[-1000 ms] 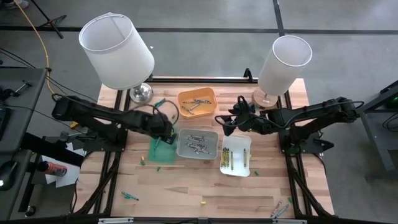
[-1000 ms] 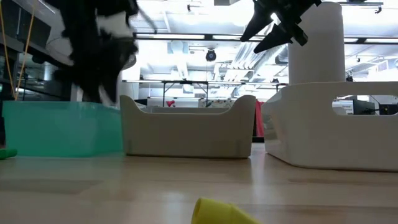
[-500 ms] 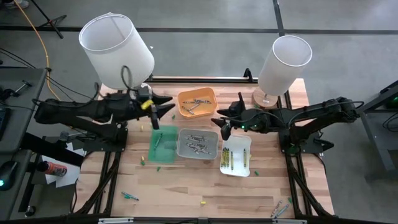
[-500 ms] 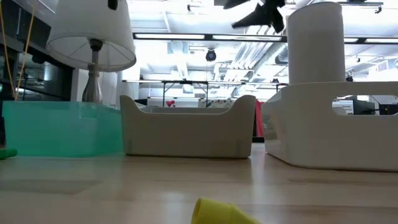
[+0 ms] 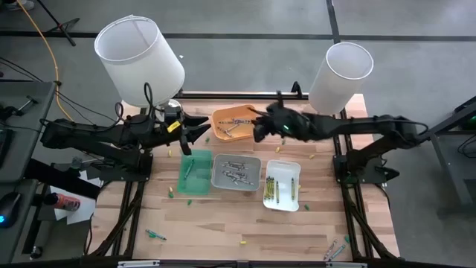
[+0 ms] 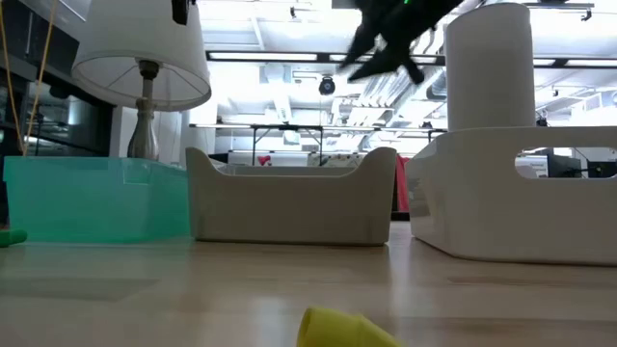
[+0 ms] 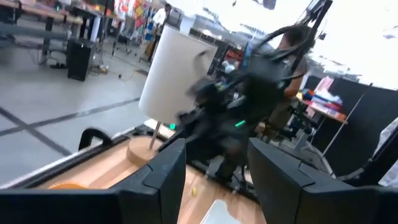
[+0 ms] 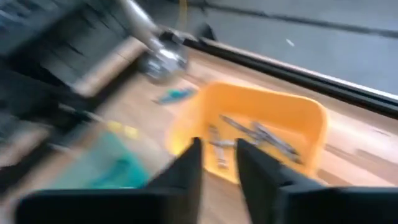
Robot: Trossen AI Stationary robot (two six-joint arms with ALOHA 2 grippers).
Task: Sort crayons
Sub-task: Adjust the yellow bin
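The right gripper (image 5: 256, 130) hung over the right edge of the orange tray (image 5: 249, 114), its two fingers (image 8: 186, 177) a narrow gap apart and pinching nothing I could see. Right under it, inside that tray, lay a small heap of grey-wrapped crayons (image 5: 232, 126), thin short sticks crossing one another at loose angles; through the right wrist camera they showed as pale streaks (image 8: 249, 134) just past the fingertips.

The left gripper (image 5: 199, 128) was raised beyond the far end of the green tray (image 5: 195, 176), fingers partly open and empty, pointing toward the orange tray.

More grey crayons (image 5: 234, 173) were piled in the grey tray (image 5: 253, 161) in the middle, well clear of both grippers. The white tray (image 5: 294, 170) held yellow and green ones (image 5: 271, 192) lying roughly side by side. Loose strays were scattered on the table (image 5: 223, 223): a green one (image 5: 155, 234) near the front left, a yellow stub (image 5: 242, 242) at the front, and a few (image 5: 335, 248) at the front right corner.
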